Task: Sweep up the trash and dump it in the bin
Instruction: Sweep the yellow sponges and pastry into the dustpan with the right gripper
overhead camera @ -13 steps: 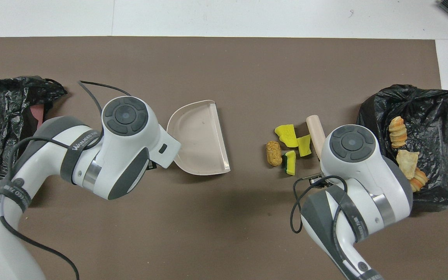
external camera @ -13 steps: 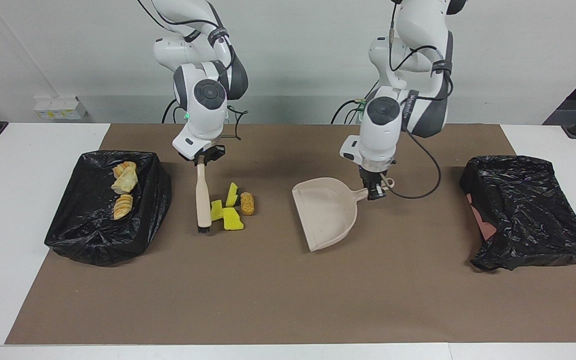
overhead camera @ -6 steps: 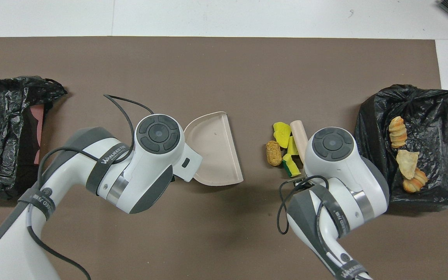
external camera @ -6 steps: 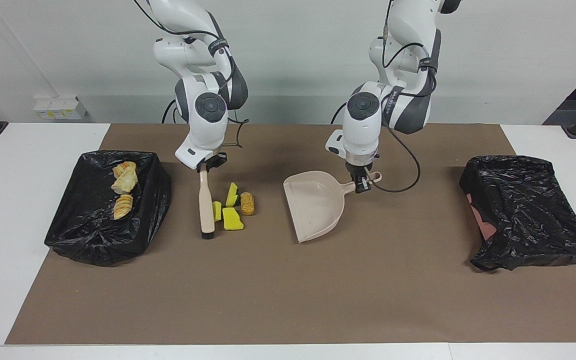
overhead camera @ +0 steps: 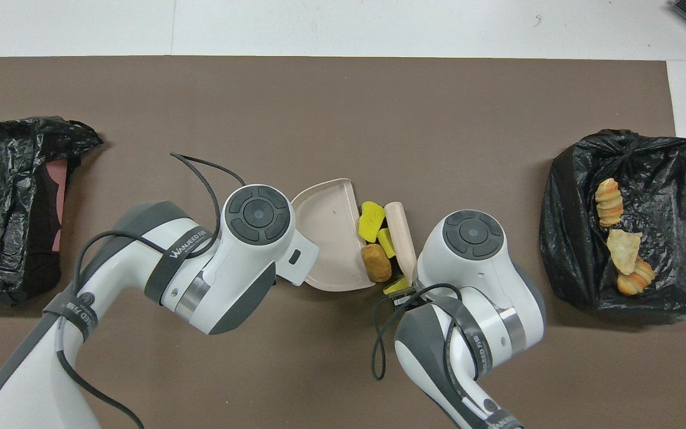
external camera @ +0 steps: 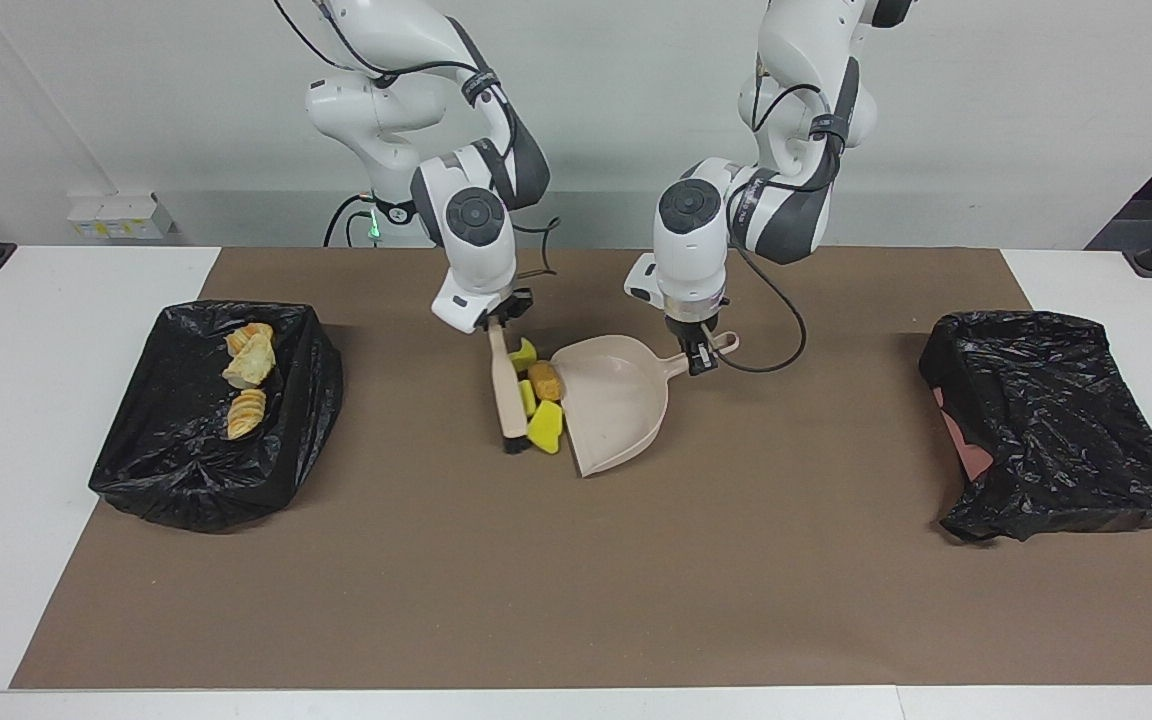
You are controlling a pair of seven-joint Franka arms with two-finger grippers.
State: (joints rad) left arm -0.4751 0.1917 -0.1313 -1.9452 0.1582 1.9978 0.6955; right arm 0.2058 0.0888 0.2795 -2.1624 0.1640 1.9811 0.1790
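Note:
My right gripper [external camera: 498, 322] is shut on the top of a beige brush [external camera: 506, 390], whose bristles rest on the brown mat. My left gripper [external camera: 698, 355] is shut on the handle of the beige dustpan [external camera: 616, 405], which lies flat with its open lip toward the brush. Squeezed between the brush and that lip is loose trash: three yellow sponge wedges [external camera: 546, 425] [overhead camera: 370, 213] and a brown roll [external camera: 544, 380] [overhead camera: 376, 262]. Three pale tan chunks [external camera: 248, 365] [overhead camera: 623, 243] lie in the black-bagged bin [external camera: 186, 470] [overhead camera: 670, 179] at the right arm's end. In the overhead view both wrists hide the grippers.
A second black bag [external camera: 1056, 420] [overhead camera: 3, 196] with a pink patch showing lies at the left arm's end of the table. The brown mat [external camera: 576, 580] covers the middle of the white table. A black cable [external camera: 786, 340] loops off the left wrist.
The brush has swept the sponges and the roll toward the left arm's end. The dustpan has slid toward them, so the trash now sits against its lip.

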